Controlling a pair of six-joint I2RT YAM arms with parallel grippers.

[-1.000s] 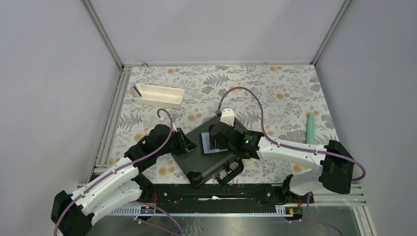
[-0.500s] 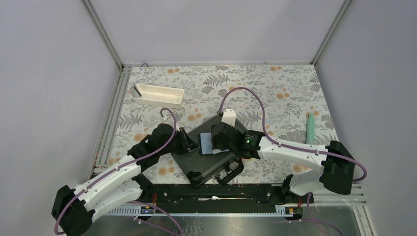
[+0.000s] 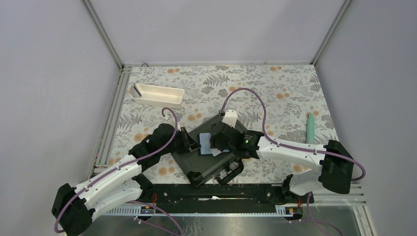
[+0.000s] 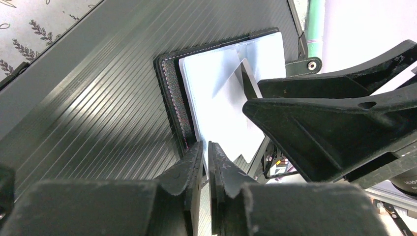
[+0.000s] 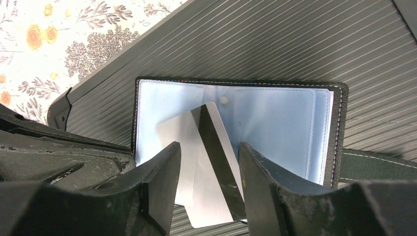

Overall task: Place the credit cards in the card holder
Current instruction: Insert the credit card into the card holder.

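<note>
The card holder (image 3: 206, 141) lies open on a big black ribbed case (image 3: 193, 161), its grey-blue pocketed inside (image 5: 275, 123) facing up. My left gripper (image 4: 206, 145) is shut at the holder's near corner (image 4: 169, 83), resting on its edge. A white credit card with a black stripe (image 5: 204, 196) sticks up out of a pocket at a slant. A second pale card seems to lie under it. My right gripper (image 5: 209, 147) stands over it, one jaw on each side of the card and close to its edges. In the top view both grippers (image 3: 189, 142) (image 3: 215, 145) meet at the holder.
A long white tray (image 3: 158, 95) stands at the back left on the flowered cloth. A green pen-like stick (image 3: 310, 129) lies at the right. The case's handle (image 3: 229, 172) points toward the arms' bases. Metal rails run along the left and near edges.
My right gripper's jaws have narrowed around the white card and stayed almost in place over the holder. The left gripper stays shut against the holder's edge.
</note>
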